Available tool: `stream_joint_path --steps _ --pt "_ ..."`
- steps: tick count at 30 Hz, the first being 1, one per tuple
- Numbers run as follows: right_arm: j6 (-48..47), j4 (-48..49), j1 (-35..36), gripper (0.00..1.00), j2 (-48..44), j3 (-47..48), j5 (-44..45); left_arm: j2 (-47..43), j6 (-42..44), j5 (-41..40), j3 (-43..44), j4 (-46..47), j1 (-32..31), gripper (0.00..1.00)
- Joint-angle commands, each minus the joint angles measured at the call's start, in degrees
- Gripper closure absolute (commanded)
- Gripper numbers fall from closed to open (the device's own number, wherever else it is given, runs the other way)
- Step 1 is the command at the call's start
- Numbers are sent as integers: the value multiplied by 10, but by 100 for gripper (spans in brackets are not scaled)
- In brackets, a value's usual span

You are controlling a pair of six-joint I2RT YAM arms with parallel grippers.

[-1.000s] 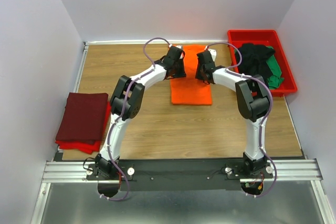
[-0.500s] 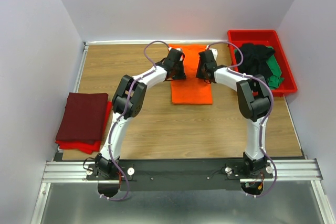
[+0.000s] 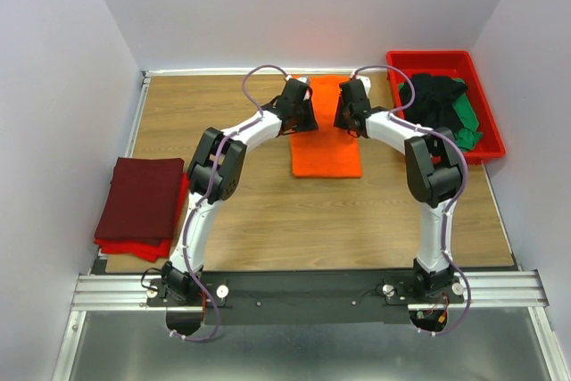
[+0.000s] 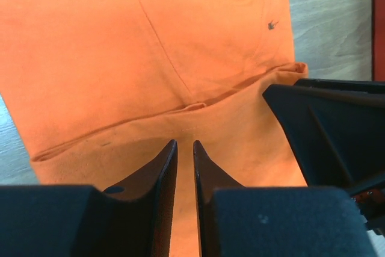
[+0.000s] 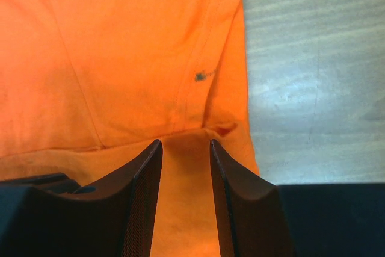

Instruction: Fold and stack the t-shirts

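The bright orange t-shirt [image 3: 326,153] lies folded flat at the back middle of the table. Both grippers hover low over its far half. My left gripper [image 3: 303,118] is over its left part, my right gripper [image 3: 348,118] over its right part. In the left wrist view [image 4: 184,142] the jaws stand a narrow gap apart over the shirt's upper layer [image 4: 150,40]. In the right wrist view [image 5: 185,141] the jaws are wider apart and straddle orange cloth [image 5: 120,46] near its right edge. Neither visibly pinches the cloth.
A folded maroon shirt [image 3: 143,194] lies on a red shirt [image 3: 134,247] at the table's left edge. A red plastic tray [image 3: 428,54] at the back right holds a black shirt [image 3: 433,95] and a green shirt [image 3: 468,122]. White walls close in the back, left and right sides.
Both grippers have shifted slightly. The shirt itself has not visibly moved.
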Motion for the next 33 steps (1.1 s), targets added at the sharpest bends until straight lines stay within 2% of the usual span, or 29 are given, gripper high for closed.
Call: stream_joint_path --steps 1,7,17,30,33 --pt "-13 4 -4 55 34 25 10 0 -18 -21 -2 -4 10 76" --pt "-12 3 -5 55 57 14 -3 13 -46 -53 -21 -31 25 76" --pt "16 3 -5 55 39 -35 -40 -31 -70 -74 -103 -23 25 76" --pt "51 4 26 54 -58 -156 -98 -160 -81 -66 -299 39 26 76" --pt "65 5 37 55 -88 -192 -113 -195 -87 -60 -371 65 26 76"
